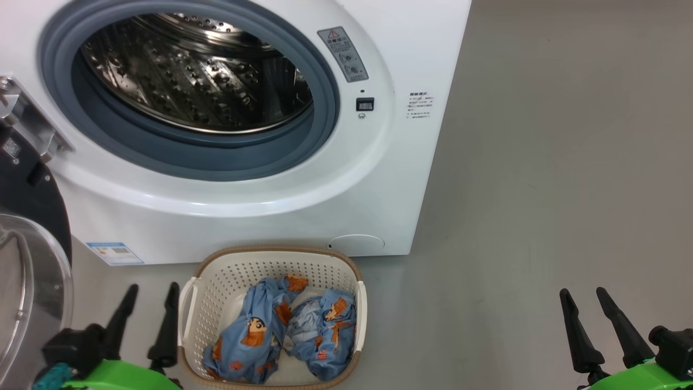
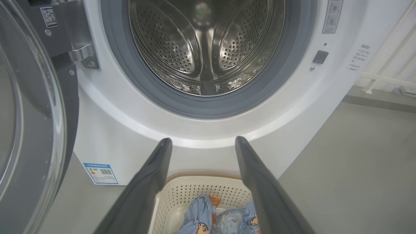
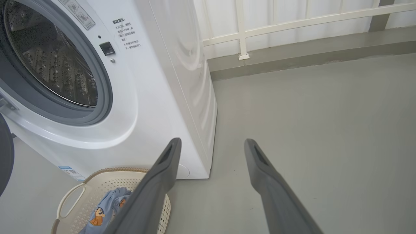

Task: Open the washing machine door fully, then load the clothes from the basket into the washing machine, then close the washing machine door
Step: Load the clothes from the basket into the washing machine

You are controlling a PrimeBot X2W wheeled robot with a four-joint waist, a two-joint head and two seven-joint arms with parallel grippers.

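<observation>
Left gripper (image 1: pixel 152 286) and right gripper (image 1: pixel 583 291) fingers apart, empty; blue label (image 2: pixel 100 173) on washing machine (image 1: pixel 270 216) carries QR code

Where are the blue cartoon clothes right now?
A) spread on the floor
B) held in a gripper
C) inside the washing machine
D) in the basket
D: both light-blue clothes lie crumpled inside the basket, which stands in front of the washing machine.
</observation>
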